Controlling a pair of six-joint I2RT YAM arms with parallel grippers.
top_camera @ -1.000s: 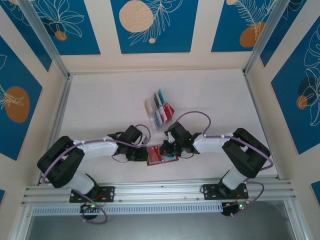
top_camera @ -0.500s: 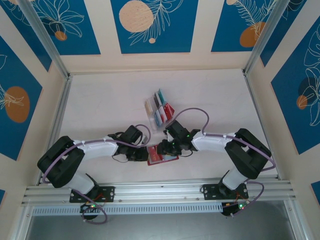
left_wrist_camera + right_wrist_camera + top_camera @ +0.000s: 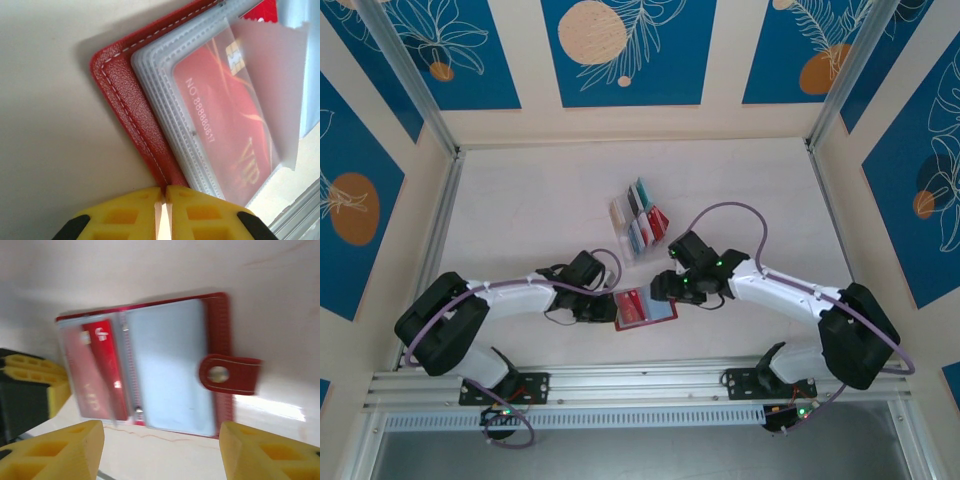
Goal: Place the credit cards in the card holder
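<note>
Noting positions, left to right. My left gripper (image 3: 162,200) is pinched narrow on the stitched left edge of the card holder (image 3: 645,310), pinning it flat on the table (image 3: 520,200). The holder lies open, its long axis running left-right between the two arms, clear sleeves facing up. One red card (image 3: 225,135) sits in the left-hand sleeve. The snap tab (image 3: 230,374) sticks out of the right edge.

My right gripper (image 3: 665,288) hangs just above the holder's far right corner with its jaws spread wide and nothing between them.

The remaining credit cards (image 3: 638,222) sit in the clear rack (image 3: 620,215), just beyond the holder on the far side. The rack's row runs diagonally.

Judgement: the right arm is the nearer and the free one, so the next fetch is its job. The reach goes away from the bases and slightly left. The cards show thin edges upward, so the jaws should close across a card's flat faces.

Room: the bare table beyond and to the right of the rack gives clearance. The aluminium rail (image 3: 640,380) is near the holder's front edge, so there is little room there.
</note>
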